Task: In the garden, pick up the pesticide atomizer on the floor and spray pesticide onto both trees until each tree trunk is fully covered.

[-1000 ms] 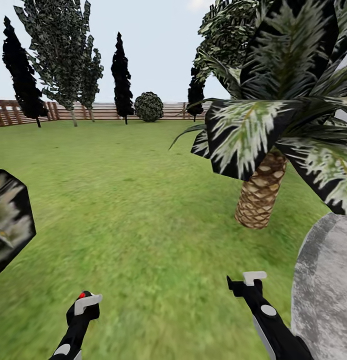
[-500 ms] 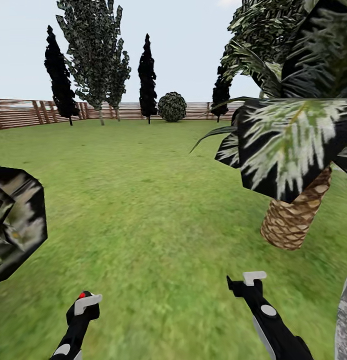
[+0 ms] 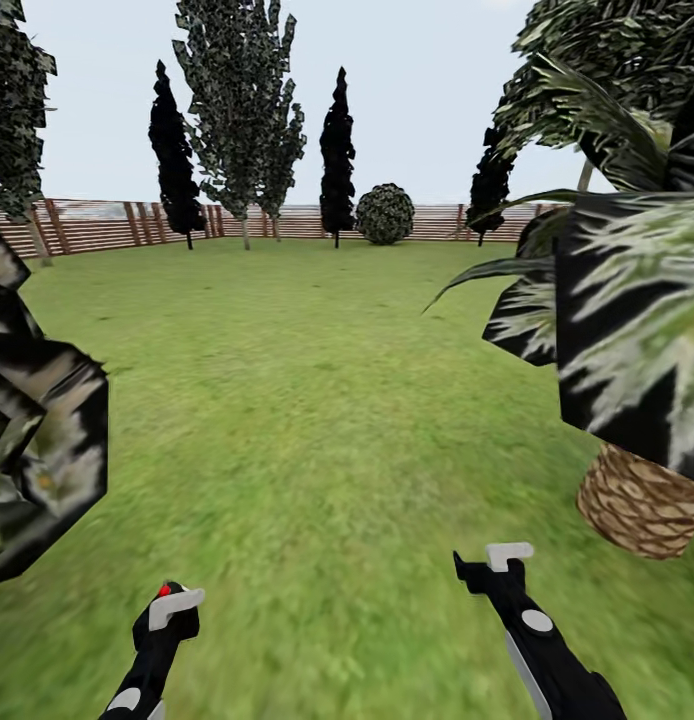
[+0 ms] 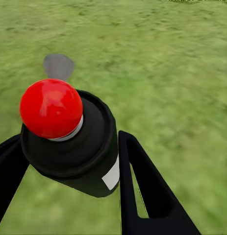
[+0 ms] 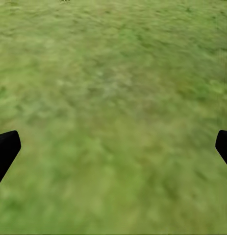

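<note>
As my view swings left, the palm (image 3: 637, 500) slides rightward and the grey rock drops out of frame, so I judge I'm turning toward the far trees (image 3: 237, 120). My left gripper (image 4: 69, 161) has its fingers clamped on the atomizer (image 4: 69, 142); my right gripper (image 5: 113, 147) is spread, empty. Their trunks are tiny; leaves blot the left edge.

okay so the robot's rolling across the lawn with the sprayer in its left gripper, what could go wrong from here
The palm stands close on the robot's right, fronds overhanging; the right arm or the right gripper could brush it. Dark foliage crowds the left side too, near the left gripper carrying the atomizer. The black fingers flank the body below its red cap, so a bump might shift or drop it. The pale-trunked trees look far off.
</note>
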{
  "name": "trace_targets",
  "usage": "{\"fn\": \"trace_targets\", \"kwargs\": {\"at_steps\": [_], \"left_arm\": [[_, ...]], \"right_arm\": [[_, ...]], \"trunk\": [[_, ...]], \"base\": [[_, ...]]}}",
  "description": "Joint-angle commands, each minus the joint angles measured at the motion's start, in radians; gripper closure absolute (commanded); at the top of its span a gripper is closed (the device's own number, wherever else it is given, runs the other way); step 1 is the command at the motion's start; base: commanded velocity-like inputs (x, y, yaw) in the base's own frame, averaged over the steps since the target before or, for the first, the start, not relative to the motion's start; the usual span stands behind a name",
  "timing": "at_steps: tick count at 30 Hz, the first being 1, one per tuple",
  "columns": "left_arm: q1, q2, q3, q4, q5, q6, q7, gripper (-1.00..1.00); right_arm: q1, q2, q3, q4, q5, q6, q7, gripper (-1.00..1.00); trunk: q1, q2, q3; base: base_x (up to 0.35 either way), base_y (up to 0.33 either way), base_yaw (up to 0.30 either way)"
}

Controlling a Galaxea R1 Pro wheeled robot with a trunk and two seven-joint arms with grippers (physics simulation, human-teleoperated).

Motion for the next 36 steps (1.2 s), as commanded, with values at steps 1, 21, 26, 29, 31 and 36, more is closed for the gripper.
{"fn": "trace_targets", "kwargs": {"at_steps": [1, 21, 26, 29, 31, 36], "left_arm": [[-0.001, 0.000, -0.002, 0.001, 0.006, -0.003, 0.000, 1.00], [-0.001, 0.000, -0.003, 0.001, 0.006, -0.003, 0.000, 1.00], [-0.001, 0.000, -0.003, 0.001, 0.006, -0.003, 0.000, 1.00], [-0.001, 0.000, -0.002, 0.001, 0.007, -0.003, 0.000, 1.00], [-0.001, 0.000, -0.001, 0.001, 0.007, -0.003, 0.000, 1.00], [-0.001, 0.000, -0.001, 0.001, 0.007, -0.003, 0.000, 1.00]], "right_arm": [[0.000, 0.000, -0.001, 0.000, 0.004, -0.002, 0.000, -1.00], [0.000, 0.000, -0.001, 0.001, 0.016, -0.002, 0.000, -1.00], [0.000, 0.000, -0.001, 0.000, 0.016, -0.002, 0.000, -1.00], [0.000, 0.000, -0.001, 0.000, 0.016, -0.002, 0.000, -1.00], [0.000, 0.000, -0.001, 0.000, 0.016, -0.002, 0.000, -1.00], [0.000, 0.000, -0.001, 0.000, 0.016, -0.002, 0.000, -1.00]], "trunk": [[0.000, 0.000, -0.001], [0.000, 0.000, -0.001], [0.000, 0.000, -0.001], [0.000, 0.000, -0.001], [0.000, 0.000, -0.001], [0.000, 0.000, -0.001]], "base": [[0.337, -0.073, 0.040], [0.339, -0.017, 0.003], [0.340, 0.000, 0.183], [0.339, 0.000, 0.274], [0.339, 0.000, 0.277], [0.340, 0.000, 0.278]]}}
